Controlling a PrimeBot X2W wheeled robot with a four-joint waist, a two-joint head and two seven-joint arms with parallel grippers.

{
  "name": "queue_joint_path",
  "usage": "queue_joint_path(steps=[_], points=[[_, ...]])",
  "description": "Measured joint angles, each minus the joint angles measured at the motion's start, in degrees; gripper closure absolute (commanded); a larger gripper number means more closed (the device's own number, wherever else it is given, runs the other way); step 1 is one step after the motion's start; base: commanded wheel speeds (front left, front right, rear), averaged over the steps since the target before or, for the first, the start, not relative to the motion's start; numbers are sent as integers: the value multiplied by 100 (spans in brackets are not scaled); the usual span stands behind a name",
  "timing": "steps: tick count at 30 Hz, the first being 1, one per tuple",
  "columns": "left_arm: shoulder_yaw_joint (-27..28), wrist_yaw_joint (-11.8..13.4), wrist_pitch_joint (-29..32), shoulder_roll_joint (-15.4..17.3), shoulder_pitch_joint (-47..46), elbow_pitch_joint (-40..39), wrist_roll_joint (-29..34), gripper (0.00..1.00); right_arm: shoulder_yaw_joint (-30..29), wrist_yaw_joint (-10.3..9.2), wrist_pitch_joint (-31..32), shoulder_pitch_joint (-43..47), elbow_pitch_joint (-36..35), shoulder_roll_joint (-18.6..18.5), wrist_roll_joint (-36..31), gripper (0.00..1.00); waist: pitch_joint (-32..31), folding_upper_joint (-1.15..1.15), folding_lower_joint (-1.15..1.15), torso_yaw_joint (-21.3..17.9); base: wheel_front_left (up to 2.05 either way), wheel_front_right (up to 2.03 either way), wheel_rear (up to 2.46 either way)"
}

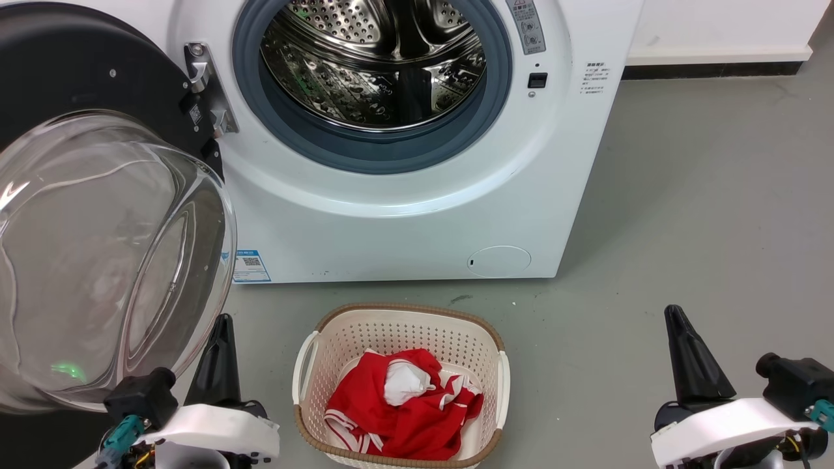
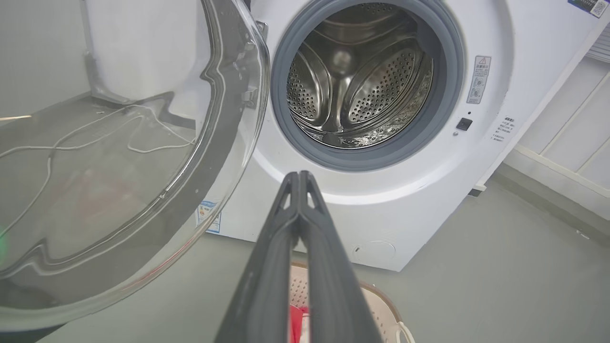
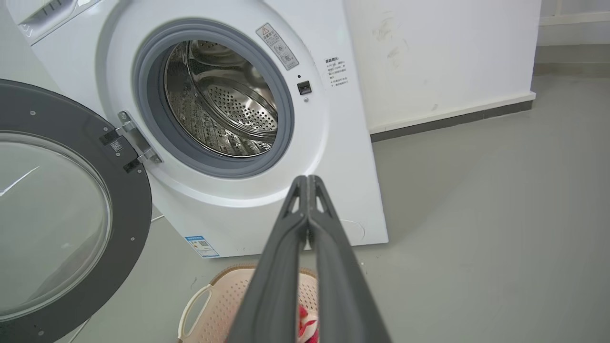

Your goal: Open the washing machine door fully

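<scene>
Where the left gripper points its two dark fingers, pressed flat together and holding nothing, the washing machine door stands open just to their left. It hangs on a metal hinge at the left edge of the opening. Its inner face is turned toward the robot: a black ring around a clear bulging glass bowl. In the head view the bowl's rim comes close beside the left fingertips. In the left wrist view the washing machine door sits left of the left gripper with white panel and floor showing between them, so the two are apart.

Beyond the tips of both pairs of fingers stands the washing machine, its mouth uncovered, a grey rubber gasket circling the perforated steel drum.

The right gripper is well to the right of the door, its fingers likewise pressed together on nothing. In the right wrist view the right gripper points at the lower front of the washing machine, and the washing machine door lies far left of those fingers.

Low on the white front, a blue label sticker sits just beyond the left fingers, and a small round service flap lies between the two pairs. Nearer than the machine, between the grippers on the grey floor, a cream laundry basket holds red and white cloth.
</scene>
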Motion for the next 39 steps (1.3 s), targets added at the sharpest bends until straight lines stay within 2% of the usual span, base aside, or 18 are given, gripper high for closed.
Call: queue_joint_path(steps=[23, 39], points=[[89, -101, 509, -11, -108, 138, -2315, 100, -43, -1, 253, -221, 394, -92, 2395, 100, -33, 0, 0, 27, 0, 0, 0], [143, -153, 813, -15, -157, 246, -3559, 100, -107, -1, 417, -358, 599, -118, 3650, 100, -54, 0, 0, 45, 0, 0, 0]])
